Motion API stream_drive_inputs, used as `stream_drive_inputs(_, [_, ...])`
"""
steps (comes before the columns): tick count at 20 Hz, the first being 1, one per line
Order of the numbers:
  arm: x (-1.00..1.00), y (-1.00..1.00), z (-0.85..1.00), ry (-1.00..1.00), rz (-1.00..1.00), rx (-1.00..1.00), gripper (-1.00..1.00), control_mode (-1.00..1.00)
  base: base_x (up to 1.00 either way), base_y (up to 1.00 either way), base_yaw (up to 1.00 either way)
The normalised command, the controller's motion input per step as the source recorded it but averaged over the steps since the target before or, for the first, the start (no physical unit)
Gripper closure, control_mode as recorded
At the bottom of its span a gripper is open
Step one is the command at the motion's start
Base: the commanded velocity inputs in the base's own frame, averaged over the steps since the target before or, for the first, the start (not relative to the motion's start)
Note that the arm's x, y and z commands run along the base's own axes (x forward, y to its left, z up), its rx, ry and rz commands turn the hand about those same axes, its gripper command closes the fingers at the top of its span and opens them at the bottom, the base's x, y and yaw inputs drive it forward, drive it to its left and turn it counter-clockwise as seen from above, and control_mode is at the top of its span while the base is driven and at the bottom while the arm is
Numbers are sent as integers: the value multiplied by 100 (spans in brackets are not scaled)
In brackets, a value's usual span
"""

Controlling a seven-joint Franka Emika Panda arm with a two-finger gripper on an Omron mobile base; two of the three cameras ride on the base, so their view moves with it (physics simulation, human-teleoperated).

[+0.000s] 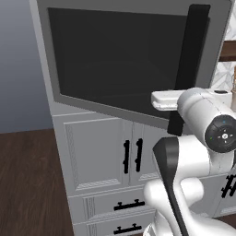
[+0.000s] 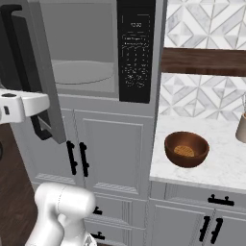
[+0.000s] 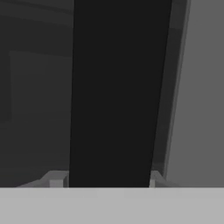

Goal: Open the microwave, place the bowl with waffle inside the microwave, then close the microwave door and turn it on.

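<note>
You've got a white marble countertop (image 2: 211, 166) on the right, sitting over grey cabinets. The bowl with waffle (image 2: 186, 149) rests on it near the left edge, and a pale beige jar (image 2: 241, 128) stands further right.

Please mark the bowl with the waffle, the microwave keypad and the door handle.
bowl (image 2: 186, 154), right base view, its front outer wall.
keypad (image 2: 136, 53), right base view, middle of the black panel.
door handle (image 3: 116, 96), hand view, middle of the black bar.
</note>
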Motion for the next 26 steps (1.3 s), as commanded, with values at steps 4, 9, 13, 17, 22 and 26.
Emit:
stream_drive_inputs(4, [0,0,0,0,0,0,-100,-100,0,0,0])
stream_drive_inputs(9, [0,0,0,0,0,0,-100,-100,0,0,0])
stream_drive_inputs(13, [-74,1,0,-7,0,-2,-100,-100,0,0,0])
stream_drive_inputs(17, [-88,2,0,-4,7,-2,-100,-100,0,0,0])
stream_drive_inputs(22, [-37,-50,14,-4,13,1,-100,-100,0,0,0])
stream_drive_inputs(26, [1,-97,14,0,23,10,-100,-100,0,0,0])
